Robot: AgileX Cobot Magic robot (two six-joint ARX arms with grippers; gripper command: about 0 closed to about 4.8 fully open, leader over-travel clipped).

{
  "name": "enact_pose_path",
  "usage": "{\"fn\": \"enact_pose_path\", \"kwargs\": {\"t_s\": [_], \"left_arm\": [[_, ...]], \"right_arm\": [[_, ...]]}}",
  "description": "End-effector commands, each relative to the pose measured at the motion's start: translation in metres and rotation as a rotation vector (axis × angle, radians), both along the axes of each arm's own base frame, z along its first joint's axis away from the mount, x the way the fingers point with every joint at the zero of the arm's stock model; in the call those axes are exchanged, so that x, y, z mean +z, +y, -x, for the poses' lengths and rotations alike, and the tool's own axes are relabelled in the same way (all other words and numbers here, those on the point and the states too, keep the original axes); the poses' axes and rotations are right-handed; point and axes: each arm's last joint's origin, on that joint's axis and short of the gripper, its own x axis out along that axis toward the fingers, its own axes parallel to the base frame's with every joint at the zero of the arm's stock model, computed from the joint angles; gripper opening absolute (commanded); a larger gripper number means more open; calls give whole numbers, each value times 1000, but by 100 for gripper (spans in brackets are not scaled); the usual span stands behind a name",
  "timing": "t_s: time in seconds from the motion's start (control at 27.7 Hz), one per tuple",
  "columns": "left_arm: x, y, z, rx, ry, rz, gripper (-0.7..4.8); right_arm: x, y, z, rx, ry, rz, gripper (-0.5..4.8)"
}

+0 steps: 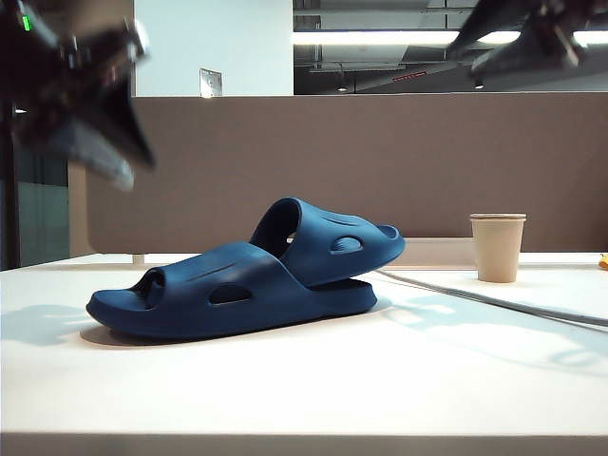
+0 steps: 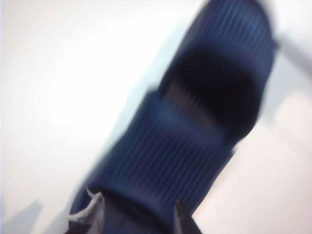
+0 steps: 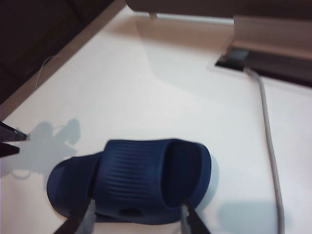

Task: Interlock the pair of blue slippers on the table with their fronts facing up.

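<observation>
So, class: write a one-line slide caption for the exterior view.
Interlocked blue slippers on the white table; both end effectors raised clear, paper cup behind.

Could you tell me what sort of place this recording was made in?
Probably an office or lab workspace. A white table backs onto a grey-brown divider panel, strip lights hang from an open ceiling, and a paper cup and a grey cable sit by the blue slippers.
</observation>
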Motion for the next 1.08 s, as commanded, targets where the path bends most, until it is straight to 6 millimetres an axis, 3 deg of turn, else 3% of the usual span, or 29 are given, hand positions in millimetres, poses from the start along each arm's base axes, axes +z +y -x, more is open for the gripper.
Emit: {"fn": "enact_pose_path", "kwargs": {"t_s": [0.04, 0.25, 0.51, 0.65, 0.87, 1.08], "left_arm": [[38, 4, 19, 47, -151, 113, 183], [87, 16, 67, 81, -383, 206, 179], [116, 30, 125, 79, -544, 273, 178], [121, 37, 158, 74, -597, 287, 178], [125, 49, 202, 142, -709, 286, 177], [119, 58, 234, 183, -743, 264, 174]], "right_arm": [[20, -2, 17, -31, -77, 5, 220], [53, -7, 71, -82, -208, 9, 210], [69, -16, 141, -201, -346, 9, 198], [61, -22, 170, -327, -348, 51, 198], [32, -25, 194, -381, -308, 83, 198], [5, -27, 215, -392, -294, 46, 197]]}}
